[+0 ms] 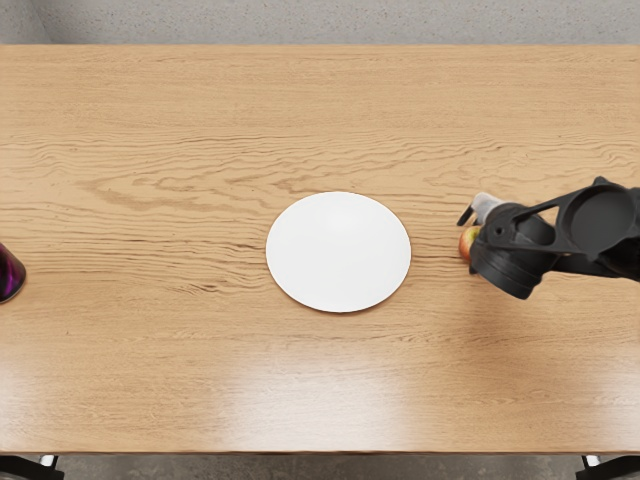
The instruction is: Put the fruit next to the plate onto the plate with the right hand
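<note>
A round white plate (338, 251) lies flat in the middle of the wooden table. To its right, about a hand's width from the rim, only a small red-and-yellow sliver of the fruit (467, 243) shows on the table. My right hand (492, 238) comes in from the right edge and sits directly over the fruit, hiding most of it. The dark wrist and forearm block the view of the grasp, so whether the hand holds the fruit does not show. The left arm is out of view.
A dark purple object (9, 272) pokes in at the left edge of the table (150, 380). The table's front edge runs along the bottom of the view, and a grey floor strip lies beyond its far edge.
</note>
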Available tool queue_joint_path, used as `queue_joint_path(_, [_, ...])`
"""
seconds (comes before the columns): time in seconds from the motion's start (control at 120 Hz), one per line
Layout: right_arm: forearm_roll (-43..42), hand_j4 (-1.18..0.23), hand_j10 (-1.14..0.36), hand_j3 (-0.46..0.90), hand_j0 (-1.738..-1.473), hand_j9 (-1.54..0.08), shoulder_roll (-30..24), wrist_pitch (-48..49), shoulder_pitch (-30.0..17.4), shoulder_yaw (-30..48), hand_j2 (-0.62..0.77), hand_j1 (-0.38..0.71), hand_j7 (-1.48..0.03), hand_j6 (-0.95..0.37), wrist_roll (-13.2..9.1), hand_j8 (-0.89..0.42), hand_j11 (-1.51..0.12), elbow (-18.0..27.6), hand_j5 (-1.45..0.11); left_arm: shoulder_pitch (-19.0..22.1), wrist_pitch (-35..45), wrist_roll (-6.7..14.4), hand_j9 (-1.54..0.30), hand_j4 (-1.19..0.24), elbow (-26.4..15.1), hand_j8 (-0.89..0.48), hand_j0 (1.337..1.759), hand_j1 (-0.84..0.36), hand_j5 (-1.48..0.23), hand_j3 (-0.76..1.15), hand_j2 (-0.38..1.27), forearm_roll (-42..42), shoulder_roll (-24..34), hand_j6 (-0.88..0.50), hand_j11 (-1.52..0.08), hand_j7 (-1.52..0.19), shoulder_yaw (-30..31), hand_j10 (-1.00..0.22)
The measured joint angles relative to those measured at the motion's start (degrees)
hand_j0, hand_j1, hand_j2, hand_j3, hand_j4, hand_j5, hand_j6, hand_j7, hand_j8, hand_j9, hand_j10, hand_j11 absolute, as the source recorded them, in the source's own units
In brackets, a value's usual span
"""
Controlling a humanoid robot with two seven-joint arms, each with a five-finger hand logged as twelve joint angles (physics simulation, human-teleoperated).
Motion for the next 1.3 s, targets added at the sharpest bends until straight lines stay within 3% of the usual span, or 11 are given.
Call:
queue_joint_path(0.117, [-0.17,-0.46,-0.46,0.0,-1.657,-0.61,-0.01,0.02,-0.93,0.43,-0.04,0.18,-0.6,-0.46,0.0,-0.46,-0.61,-2.38,-0.6,0.0,-0.01,0.0,0.0,0.0,0.0,0.0,1.658,0.35,0.0,0.0,0.0,0.0,0.0,0.0,0.0,0.0,0.0,0.0])
queue_joint_path(0.192, [-0.5,-0.59,-0.59,0.0,-1.649,-0.77,-0.35,-0.02,-3.53,4.22,-0.02,0.21,-0.76,-0.44,-0.26,-0.4,-0.77,-4.52,-0.76,0.0,0.0,0.0,0.0,0.0,0.0,0.0,1.658,0.35,0.0,0.0,0.0,0.0,0.0,0.0,0.0,0.0,0.0,0.0])
queue_joint_path(0.258, [-0.68,-0.66,-0.58,0.0,-1.639,-0.9,-0.61,0.15,-4.94,6.73,-0.08,0.19,-0.87,-0.4,-0.39,-0.35,-0.9,-5.58,-0.89,0.0,0.0,-0.01,0.0,0.0,0.0,0.0,1.658,0.35,0.0,0.0,0.0,0.0,0.0,0.0,0.0,0.0,0.0,0.0])
queue_joint_path(0.35, [-0.58,-0.71,-0.6,0.0,-1.642,-1.0,-3.2,0.27,-5.86,12.01,0.14,0.2,-0.96,-0.41,-0.09,-0.34,-1.01,-6.24,-1.0,0.0,-0.01,-0.01,0.0,0.0,0.0,0.0,1.658,0.35,0.0,0.0,0.0,0.0,0.0,0.0,0.0,0.0,-0.01,0.0])
queue_joint_path(0.45, [-0.51,-0.75,-0.6,0.0,-1.643,-1.08,-10.75,3.07,-7.94,23.95,0.17,0.18,-1.03,-0.44,-0.01,-0.35,-1.07,-7.23,-1.07,0.0,0.0,0.0,0.0,0.0,0.0,0.0,1.658,0.35,0.0,0.0,0.0,0.01,0.0,0.0,0.0,0.0,-0.01,0.0])
queue_joint_path(0.633, [0.11,-0.72,-0.59,0.0,-1.643,-1.15,-19.34,29.58,-21.86,52.68,0.18,0.17,-1.09,-0.42,0.04,-0.31,-1.14,-13.67,-1.15,0.0,-0.01,0.0,0.0,0.0,0.0,0.0,1.658,0.35,0.0,0.0,0.0,0.01,0.0,0.0,0.0,0.0,-0.01,0.0])
queue_joint_path(0.733, [-0.05,-0.71,-0.58,0.0,-1.644,-1.17,-15.36,40.17,-28.22,61.98,0.21,0.2,-1.11,-0.39,0.0,-0.29,-1.17,-19.27,-1.18,0.0,-0.01,-0.01,0.0,0.0,0.0,0.0,1.658,0.35,0.0,0.0,0.0,0.01,0.0,0.0,0.0,0.0,-0.02,0.0])
queue_joint_path(0.892, [-2.24,-0.7,-0.56,0.0,-1.644,-1.16,-4.83,45.35,-31.84,66.23,0.21,0.21,-1.12,-0.39,-0.03,-0.28,-1.17,-25.83,-1.19,0.0,0.01,0.0,0.0,0.0,0.0,0.0,1.658,0.35,0.0,0.0,0.0,0.01,0.0,0.0,0.0,0.0,-0.02,0.0])
queue_joint_path(1.025, [-3.65,-0.69,-0.56,0.0,-1.644,-1.17,0.47,46.4,-32.88,66.98,0.2,0.21,-1.13,-0.38,-0.04,-0.28,-1.17,-27.86,-1.2,0.0,0.0,0.0,0.0,0.0,0.0,0.0,1.658,0.35,0.0,0.0,0.0,0.01,0.0,0.0,0.0,0.0,-0.01,0.0])
queue_joint_path(1.225, [-4.21,-0.69,-0.55,0.0,-1.644,-1.18,3.04,46.92,-32.99,67.23,0.25,0.22,-1.13,-0.38,-0.06,-0.27,-1.17,-28.59,-1.21,0.0,0.0,-0.01,0.0,0.0,0.0,0.0,1.658,0.35,0.0,0.0,0.0,0.01,0.0,0.0,0.0,0.0,-0.01,0.0])
queue_joint_path(1.3, [-5.2,-0.52,-0.45,0.0,-1.648,-0.87,2.84,46.8,-32.48,67.51,0.19,0.08,-0.83,-0.31,-0.04,-0.21,-0.86,-28.76,-0.89,0.0,-0.01,-0.01,0.0,0.0,0.0,0.0,1.658,0.35,0.0,0.0,0.0,0.0,0.0,0.0,0.0,0.0,-0.01,0.0])
